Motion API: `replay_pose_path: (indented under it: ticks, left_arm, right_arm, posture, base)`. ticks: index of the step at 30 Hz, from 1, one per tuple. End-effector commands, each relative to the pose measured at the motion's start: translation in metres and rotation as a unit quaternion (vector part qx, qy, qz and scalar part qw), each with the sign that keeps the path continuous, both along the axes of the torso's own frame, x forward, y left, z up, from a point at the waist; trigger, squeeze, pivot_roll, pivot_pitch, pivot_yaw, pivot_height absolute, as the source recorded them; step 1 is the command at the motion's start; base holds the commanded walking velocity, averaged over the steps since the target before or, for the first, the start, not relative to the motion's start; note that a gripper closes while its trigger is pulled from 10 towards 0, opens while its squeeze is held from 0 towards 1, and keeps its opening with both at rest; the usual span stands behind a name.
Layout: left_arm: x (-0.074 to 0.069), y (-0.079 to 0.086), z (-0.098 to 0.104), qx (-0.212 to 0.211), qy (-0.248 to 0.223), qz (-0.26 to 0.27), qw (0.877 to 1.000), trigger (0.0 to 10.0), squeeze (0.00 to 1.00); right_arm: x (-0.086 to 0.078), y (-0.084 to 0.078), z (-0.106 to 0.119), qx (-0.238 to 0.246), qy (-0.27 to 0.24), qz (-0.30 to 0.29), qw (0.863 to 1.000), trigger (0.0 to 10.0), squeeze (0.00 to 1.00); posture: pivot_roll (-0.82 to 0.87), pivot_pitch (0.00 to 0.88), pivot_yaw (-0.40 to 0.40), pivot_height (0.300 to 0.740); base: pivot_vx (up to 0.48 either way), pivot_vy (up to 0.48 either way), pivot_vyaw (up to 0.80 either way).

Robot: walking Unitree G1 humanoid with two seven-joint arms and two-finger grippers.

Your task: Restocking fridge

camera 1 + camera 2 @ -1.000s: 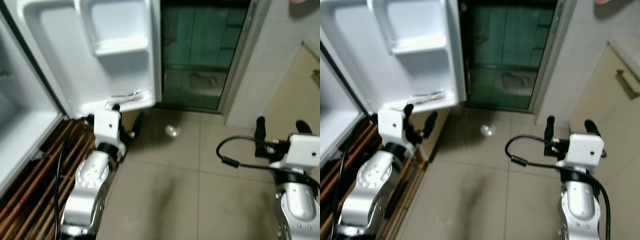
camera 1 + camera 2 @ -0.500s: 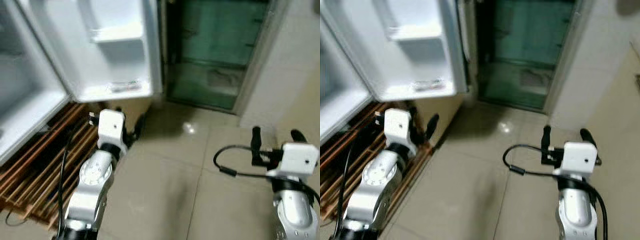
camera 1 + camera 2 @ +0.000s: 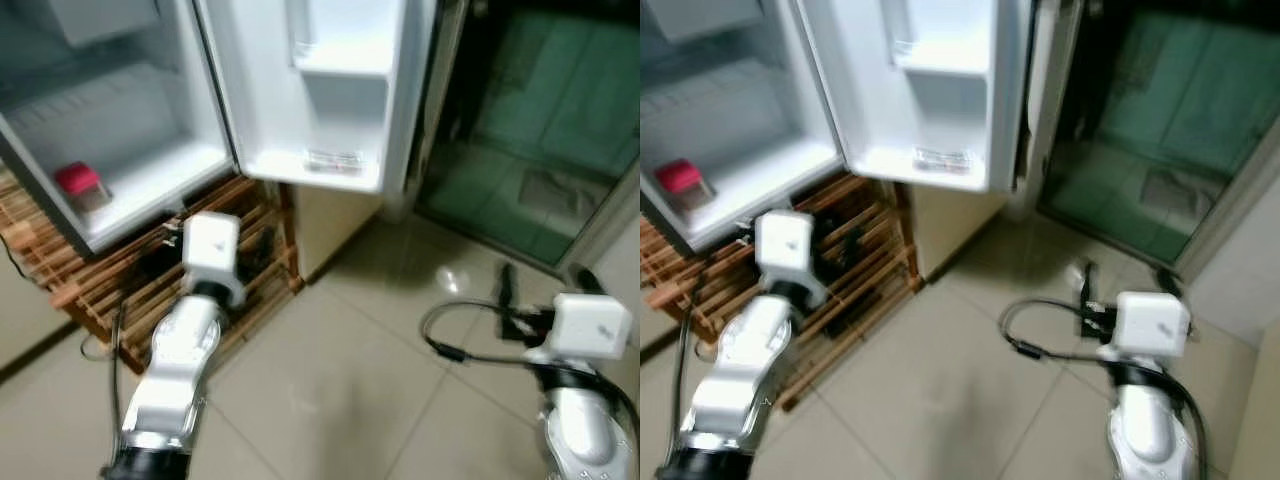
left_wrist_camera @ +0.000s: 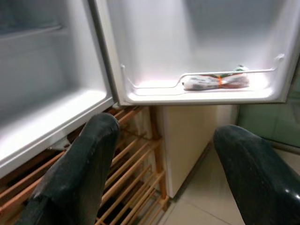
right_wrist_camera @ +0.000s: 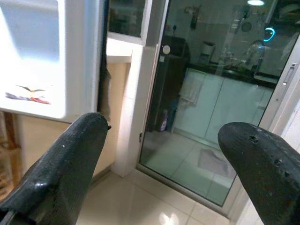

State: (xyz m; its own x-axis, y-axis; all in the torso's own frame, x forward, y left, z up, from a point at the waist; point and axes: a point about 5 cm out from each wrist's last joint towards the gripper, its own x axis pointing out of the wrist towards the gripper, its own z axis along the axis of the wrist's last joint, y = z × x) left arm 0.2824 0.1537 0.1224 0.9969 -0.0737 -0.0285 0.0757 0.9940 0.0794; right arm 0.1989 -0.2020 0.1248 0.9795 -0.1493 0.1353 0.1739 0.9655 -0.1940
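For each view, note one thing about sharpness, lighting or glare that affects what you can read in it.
Eye views: soft with motion blur, a glare spot on the floor tiles.
Left wrist view: fingers blurred up close, the packet on the bright door shelf sharper.
Right wrist view: reflections on the glass door.

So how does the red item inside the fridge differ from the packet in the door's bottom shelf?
The red item is small, blocky and red only on top, with a pale lower part; the packet is long, flat and pale, with an orange band around it. The red item sits on the floor of the fridge compartment; the packet lies behind the rail of the open door. Both are low in the fridge, untouched by either gripper.
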Motion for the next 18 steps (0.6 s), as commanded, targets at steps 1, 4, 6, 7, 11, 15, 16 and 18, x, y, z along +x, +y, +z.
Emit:
replay_pose_path:
  ticks: [1,4,6,7,11,15,16,18]
  left_arm:
    - [0.006,-0.009,0.007,-0.001,-0.012,-0.007,1.000,10.0,0.00]
    - [0.007,-0.009,0.006,0.000,-0.010,-0.006,1.000,10.0,0.00]
    - [0.007,-0.010,0.006,0.001,-0.010,-0.010,1.000,10.0,0.00]
    - [0.007,-0.010,0.006,0.001,-0.011,-0.012,1.000,10.0,0.00]
    - [0.006,-0.014,0.007,0.004,-0.018,-0.028,0.999,10.0,0.00]
    - [0.002,-0.005,0.011,-0.016,-0.030,-0.017,0.999,10.0,0.00]
    - [0.002,-0.005,0.011,-0.016,-0.030,-0.017,0.999,10.0,0.00]
    - [-0.004,0.004,0.012,-0.025,-0.036,0.002,0.999,10.0,0.00]
  right_arm:
    - [-0.001,-0.007,0.003,-0.009,-0.006,-0.010,1.000,10.0,0.12]
    - [0.000,-0.007,0.000,-0.009,-0.003,-0.009,1.000,10.0,0.12]
    - [0.003,-0.007,-0.003,-0.009,0.000,-0.009,1.000,10.0,0.12]
    - [0.004,-0.006,-0.005,-0.009,0.002,-0.010,1.000,10.0,0.12]
    - [0.016,0.000,-0.014,-0.008,0.008,-0.007,1.000,10.0,0.13]
    - [0.023,0.001,-0.014,-0.010,0.009,-0.007,1.000,10.0,0.12]
    - [0.023,0.001,-0.014,-0.010,0.009,-0.007,1.000,10.0,0.12]
    - [0.012,-0.003,-0.013,-0.013,0.006,-0.006,1.000,10.0,0.13]
  posture:
    - [-0.19,0.000,0.059,0.740]
    - [-0.19,0.000,0.059,0.740]
    - [-0.19,0.000,0.059,0.740]
    - [-0.19,0.000,0.059,0.740]
    - [-0.19,0.000,0.059,0.740]
    - [-0.17,0.000,0.063,0.740]
    - [-0.17,0.000,0.063,0.740]
    - [-0.17,0.000,0.059,0.740]
  base:
    - [0.304,-0.368,0.67]
    - [0.305,-0.368,0.67]
    - [0.304,-0.368,0.67]
    - [0.304,-0.368,0.67]
    - [0.261,-0.399,0.67]
    - [0.061,-0.454,0.67]
    - [0.000,-0.480,0.66]
    - [0.000,-0.480,0.66]
